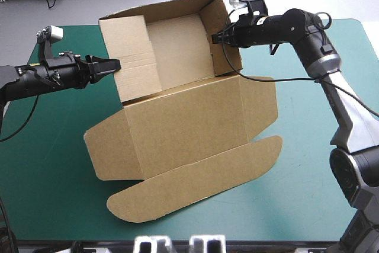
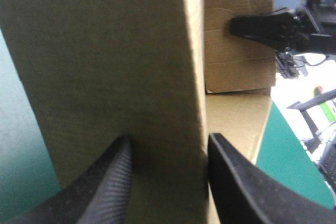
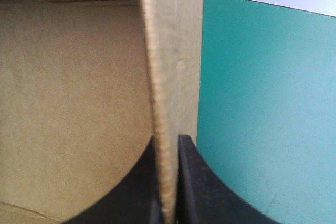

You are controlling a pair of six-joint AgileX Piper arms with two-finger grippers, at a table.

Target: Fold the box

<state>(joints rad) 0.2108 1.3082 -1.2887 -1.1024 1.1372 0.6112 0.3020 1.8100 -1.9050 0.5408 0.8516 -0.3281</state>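
Box (image 1: 177, 117) sits half-formed, tray at upper centre; left gripper (image 1: 117, 63) is still open around one side wall and right gripper (image 1: 214, 38) pinches the other. A slipping pinch could let that wall spring open.

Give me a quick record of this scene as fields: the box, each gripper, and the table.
box: brown, open tray with walls raised at the far end
lid: flat, stretching toward the table's near edge, flaps spread
left gripper: part open around the left wall
right gripper: shut on the right wall
table: teal-green cover, the box on it
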